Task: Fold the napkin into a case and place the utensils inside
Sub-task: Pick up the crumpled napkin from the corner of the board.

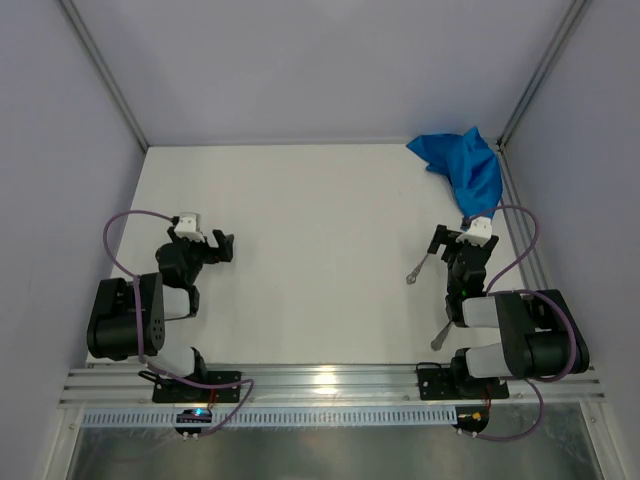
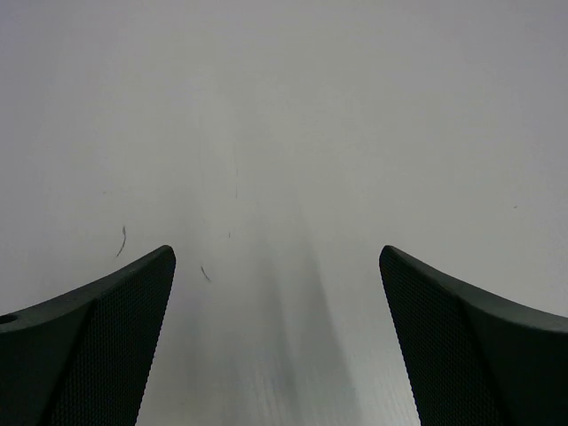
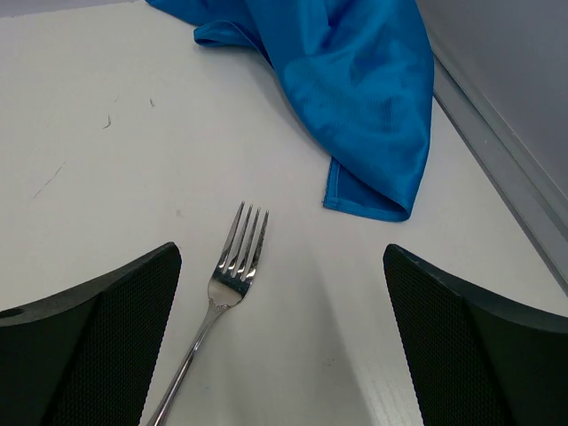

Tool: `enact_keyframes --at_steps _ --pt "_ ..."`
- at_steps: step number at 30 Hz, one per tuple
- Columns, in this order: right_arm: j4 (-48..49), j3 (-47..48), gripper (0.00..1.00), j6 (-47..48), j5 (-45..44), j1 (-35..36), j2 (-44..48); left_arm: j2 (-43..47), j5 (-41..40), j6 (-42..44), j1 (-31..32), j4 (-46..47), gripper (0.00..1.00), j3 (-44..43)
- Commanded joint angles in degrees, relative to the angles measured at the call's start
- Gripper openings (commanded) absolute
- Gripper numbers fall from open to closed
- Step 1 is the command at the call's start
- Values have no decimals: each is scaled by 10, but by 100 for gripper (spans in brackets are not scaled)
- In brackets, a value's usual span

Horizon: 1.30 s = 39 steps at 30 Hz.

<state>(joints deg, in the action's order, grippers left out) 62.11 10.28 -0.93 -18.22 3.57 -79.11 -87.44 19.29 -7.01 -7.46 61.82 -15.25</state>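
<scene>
The blue napkin (image 1: pixel 462 170) lies crumpled at the table's back right corner; in the right wrist view (image 3: pixel 355 80) its hemmed corner points toward me. A silver fork (image 1: pixel 420 267) lies on the table, tines toward the napkin; it also shows in the right wrist view (image 3: pixel 232 266), near the left finger. A second utensil (image 1: pixel 441 334) lies partly hidden beside the right arm. My right gripper (image 1: pixel 462 240) (image 3: pixel 282 266) is open and empty, just short of the napkin's corner. My left gripper (image 1: pixel 225 247) (image 2: pixel 277 266) is open and empty over bare table at the left.
A metal frame rail (image 3: pixel 497 142) runs along the table's right edge beside the napkin. Grey walls close in the back and both sides. An aluminium rail (image 1: pixel 330 380) at the near edge carries both arm bases.
</scene>
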Motion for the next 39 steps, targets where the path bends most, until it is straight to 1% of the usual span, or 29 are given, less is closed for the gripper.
enact_keyframes --at_steps 1,2,3,4,6,7,9,10,12,13,14,15,16,17,18,20,21,23,24,28,32,34,35,36,37,38,39 --pt "40 5 99 6 -4 -1 6 10 0 9 2 15 99 -8" --pt "45 5 99 6 -4 -1 7 10 0 9 2 14 99 -8" --pt "30 10 99 6 -6 0 14 10 0 9 3 14 99 -8" --pt "-71 43 99 6 -2 0 57 10 0 9 2 14 99 -8" --pt "-219 108 99 -1 -18 0 98 10 0 9 3 15 99 -9" --pt "-342 180 99 -30 -30 -1 109 9 0 9 2 14 99 -8" --pt "-440 249 99 -50 -49 -8 104 10 0 9 3 14 99 -8" --pt "-529 316 99 -76 -55 -11 93 8 -1 9 3 11 99 -11" --pt "-627 385 99 -108 -59 -23 44 10 -10 9 3 12 99 -8" --pt "-719 446 98 -122 -47 -38 25 13 -24 2 3 17 99 -9" --pt "-754 472 96 -139 -43 -49 6 51 -80 -8 4 -53 99 -27" --pt "-783 492 93 -144 -43 -55 -27 82 -95 -20 3 -134 99 -54" --pt "-832 527 89 -150 -46 -65 -44 109 -83 -27 -4 -231 99 -98" --pt "-850 542 89 -154 -49 -68 -60 118 -71 -11 -9 -321 99 -212" --pt "-864 554 88 -157 -52 -73 -88 107 -67 50 -8 -488 99 -269" --pt "-893 588 89 -162 -46 -90 -117 64 -62 82 -8 -570 99 -361" --pt "-900 599 89 -169 -39 -97 -133 54 -50 122 -8 -618 99 -377" --pt "-923 636 89 -172 -11 -122 -185 34 -44 146 -4 -679 99 -407" --pt "-944 662 89 -169 -15 -130 -223 17 -39 161 -1 -737 99 -435" --pt "-968 711 89 -149 -30 -132 -303 -9 -31 174 1 -837 98 -476" --pt "-986 757 89 -143 -27 -136 -366 -14 -28 171 3 -901 98 -499" --pt "-994 779 86 -140 -14 -140 -384 -15 -24 168 3 -924 98 -514" --pt "-995 781 83 -140 -8 -143 -395 -15 -22 166 2 -945 98 -518" --pt "-993 781 74 -139 10 -149 -397 -14 -21 166 3 -956 98 -523" --pt "-991 780 70 -138 19 -152 -400 -13 -17 163 2 -966 97 -531" --pt "-988 778 62 -137 28 -154 -401 -12 -16 161 3 -985 96 -536" --pt "-981 773 51 -134 36 -157 -402 -12 -17 161 2 -994 96 -540"
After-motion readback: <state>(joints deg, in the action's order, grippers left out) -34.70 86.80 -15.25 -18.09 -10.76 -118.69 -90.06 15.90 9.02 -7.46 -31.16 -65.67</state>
